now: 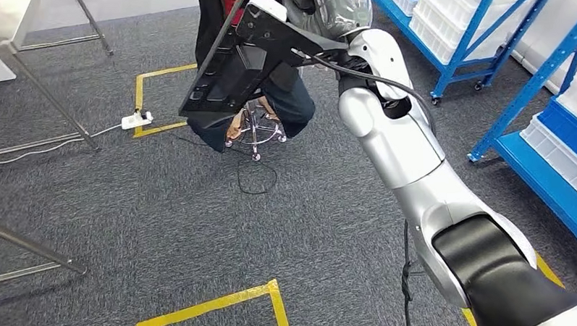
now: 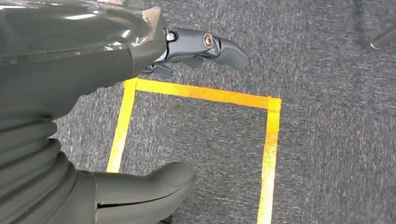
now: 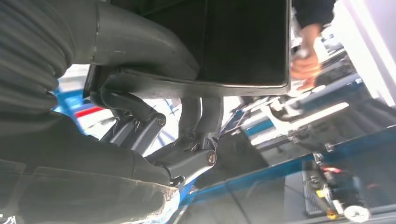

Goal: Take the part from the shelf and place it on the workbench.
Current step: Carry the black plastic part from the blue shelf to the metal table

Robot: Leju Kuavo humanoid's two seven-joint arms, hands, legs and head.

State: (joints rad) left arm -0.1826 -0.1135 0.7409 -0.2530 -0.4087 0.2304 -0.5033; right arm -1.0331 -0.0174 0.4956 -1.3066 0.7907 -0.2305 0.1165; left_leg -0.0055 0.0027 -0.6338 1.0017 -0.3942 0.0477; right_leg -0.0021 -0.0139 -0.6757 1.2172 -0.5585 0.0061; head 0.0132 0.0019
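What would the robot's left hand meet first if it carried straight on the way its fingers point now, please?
Most likely the grey carpet. In the left wrist view the left hand holds nothing and points down at the floor, over the yellow tape rectangle. Nothing shows between them, though depth is hard to judge.

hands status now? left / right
Left robot hand: open, holds nothing, hanging over the carpet.
Right robot hand: holding the black part, raised in front of the robot.
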